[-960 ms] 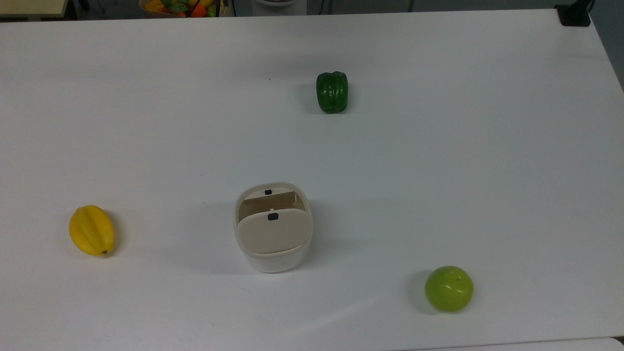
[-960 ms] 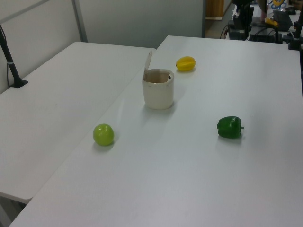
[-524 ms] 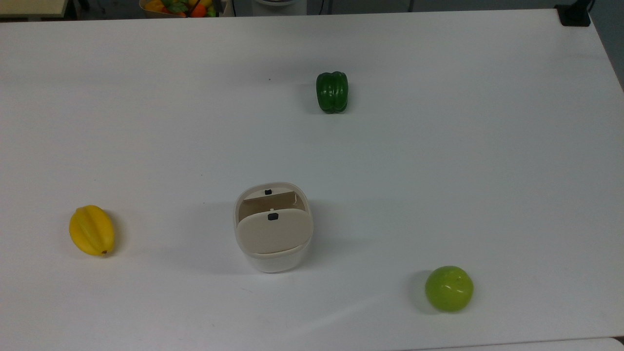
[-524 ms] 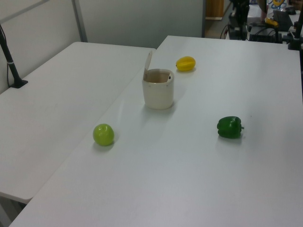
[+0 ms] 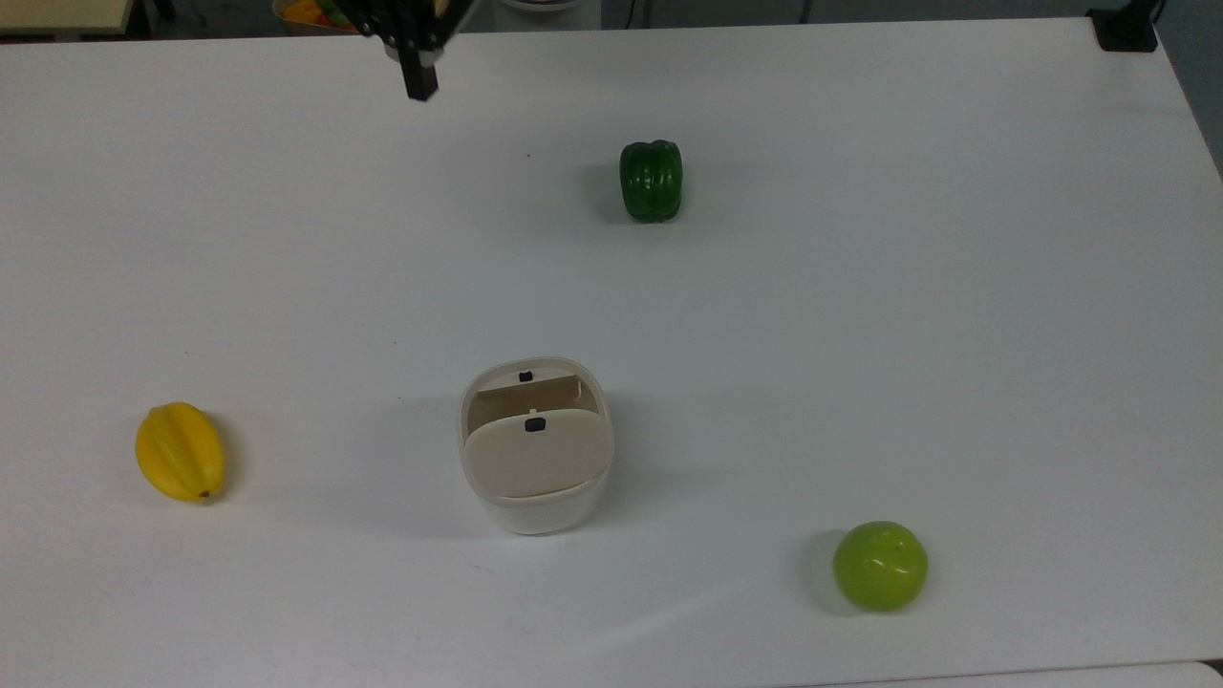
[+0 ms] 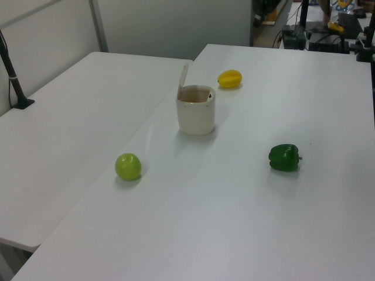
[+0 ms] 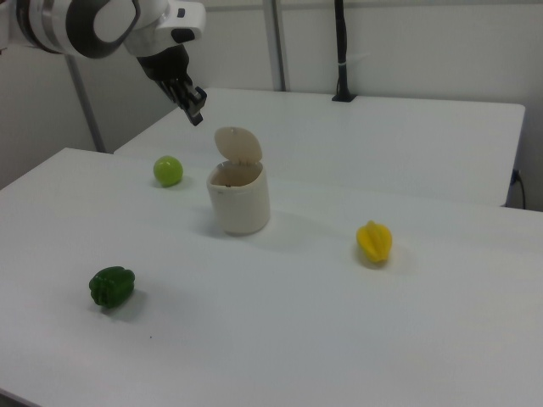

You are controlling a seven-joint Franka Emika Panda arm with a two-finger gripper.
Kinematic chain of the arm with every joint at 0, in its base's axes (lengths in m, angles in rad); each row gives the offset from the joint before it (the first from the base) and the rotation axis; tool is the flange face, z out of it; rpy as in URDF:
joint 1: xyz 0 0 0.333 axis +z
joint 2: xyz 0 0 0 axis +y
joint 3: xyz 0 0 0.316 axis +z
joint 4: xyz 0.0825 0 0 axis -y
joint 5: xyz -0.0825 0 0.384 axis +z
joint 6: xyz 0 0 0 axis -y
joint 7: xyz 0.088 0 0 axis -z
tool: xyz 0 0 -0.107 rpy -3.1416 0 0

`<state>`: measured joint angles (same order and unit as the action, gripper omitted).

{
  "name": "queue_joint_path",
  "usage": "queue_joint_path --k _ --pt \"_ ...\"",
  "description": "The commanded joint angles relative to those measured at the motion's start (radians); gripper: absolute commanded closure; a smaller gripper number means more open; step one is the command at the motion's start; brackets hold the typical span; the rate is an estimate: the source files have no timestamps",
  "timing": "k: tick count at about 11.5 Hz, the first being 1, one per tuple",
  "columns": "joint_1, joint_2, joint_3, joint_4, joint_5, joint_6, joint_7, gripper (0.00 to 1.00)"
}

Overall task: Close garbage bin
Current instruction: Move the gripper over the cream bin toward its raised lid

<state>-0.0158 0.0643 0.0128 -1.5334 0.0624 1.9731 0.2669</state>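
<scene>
Right view shows the hand (image 7: 195, 107) raised in the air, up and to the right view's left of the garbage bin (image 7: 240, 202), touching nothing; it is clenched. The garbage bin stands upright near the middle of the white surface (image 7: 280, 339), its beige lid (image 7: 238, 145) hinged up and standing nearly vertical, so the task is not yet done. In the top view the hand (image 5: 418, 78) sits at the far edge of the surface, well apart from the garbage bin (image 5: 535, 444). Several things could go wrong, as I judge it. The bin looks light and is not held down, so a push on the lid from the side rather than from above could slide or tip the whole tub. A hand coming in too low could strike the rim or enter the opening instead of meeting the lid. If the lid is lowered without enough pressure, the small black latch (image 5: 535, 424) may not catch and the lid could spring back. The green pepper (image 7: 111, 287), green apple (image 7: 168, 170) and yellow fruit (image 7: 374, 241) lie well apart from the bin and seem unlikely to interfere. No brand, label or readable writing appears on anything.
</scene>
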Motion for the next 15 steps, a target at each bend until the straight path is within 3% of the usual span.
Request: queue_joint_path --k 1,4,6,9,11,15 --pt "0.057 0.098 -0.005 0.015 0.005 0.165 0.048 1.0" --pt "0.094 0.202 -0.008 0.018 -0.05 0.399 0.135 1.0" --pt "0.094 0.29 -0.01 0.097 -0.067 0.501 0.135 1.0" --pt "0.096 0.335 -0.014 0.142 -0.107 0.607 0.115 1.0" --pt "0.105 0.376 -0.014 0.144 -0.255 0.657 0.095 1.0" --pt "0.106 0.41 -0.016 0.145 -0.274 0.697 0.09 1.0"
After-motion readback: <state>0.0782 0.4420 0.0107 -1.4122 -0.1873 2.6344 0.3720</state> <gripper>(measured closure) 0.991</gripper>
